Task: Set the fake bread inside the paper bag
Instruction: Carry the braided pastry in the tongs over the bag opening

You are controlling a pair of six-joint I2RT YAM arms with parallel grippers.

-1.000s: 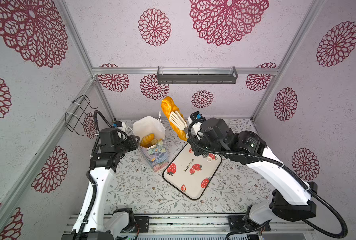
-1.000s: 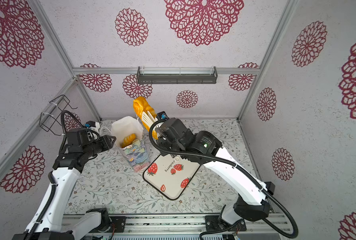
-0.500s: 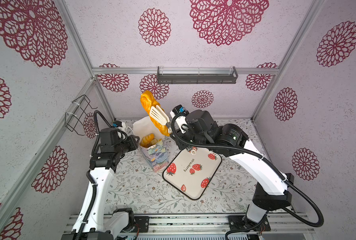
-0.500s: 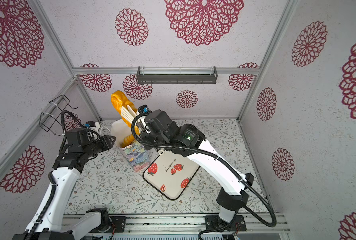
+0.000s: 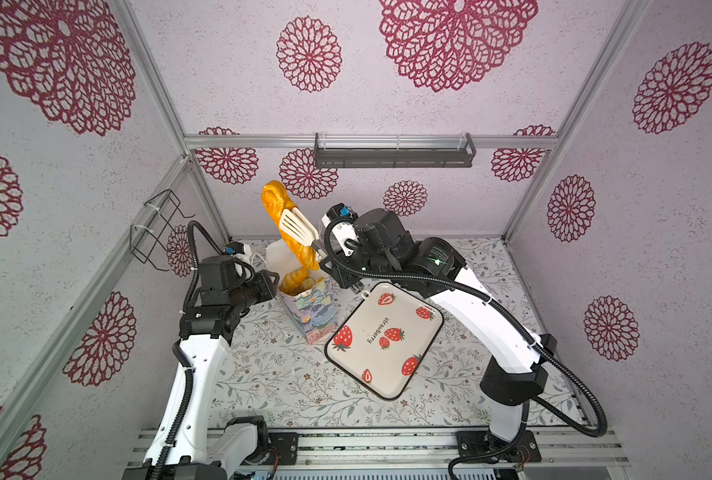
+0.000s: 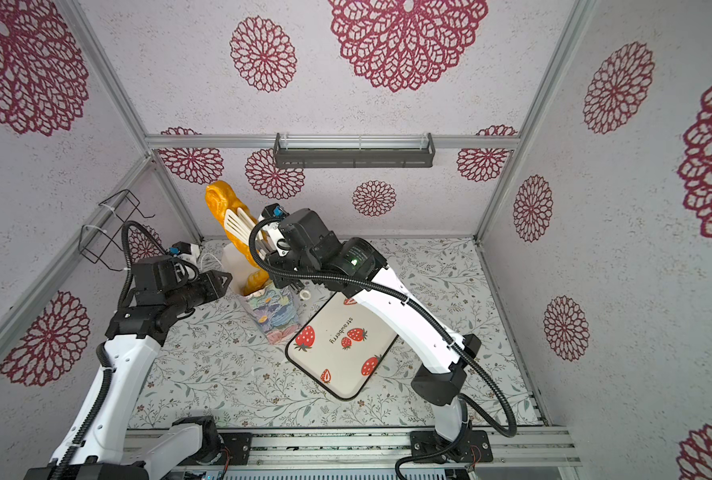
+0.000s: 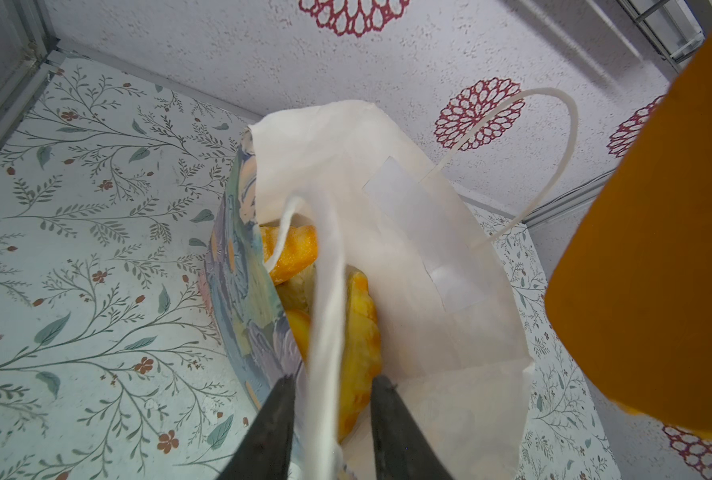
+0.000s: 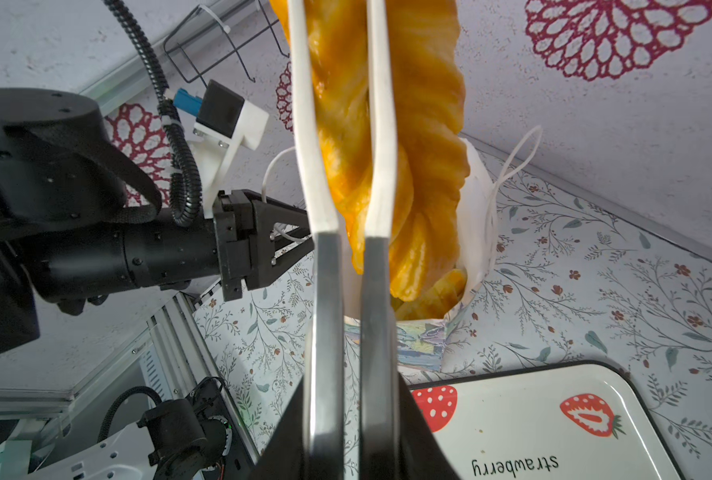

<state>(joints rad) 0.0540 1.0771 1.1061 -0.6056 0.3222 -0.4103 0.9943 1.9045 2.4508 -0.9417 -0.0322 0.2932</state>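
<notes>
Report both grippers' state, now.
Left gripper: open, jaws straddling the rim of the paper bag.
Right gripper: shut on the tongs, which pinch the long loaf.

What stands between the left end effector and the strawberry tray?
The paper bag stands between the left end effector and the strawberry tray, seen in both top views.

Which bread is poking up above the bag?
The long twisted loaf, gripped by the tongs; the smaller pastries lie down inside the paper bag.
</notes>
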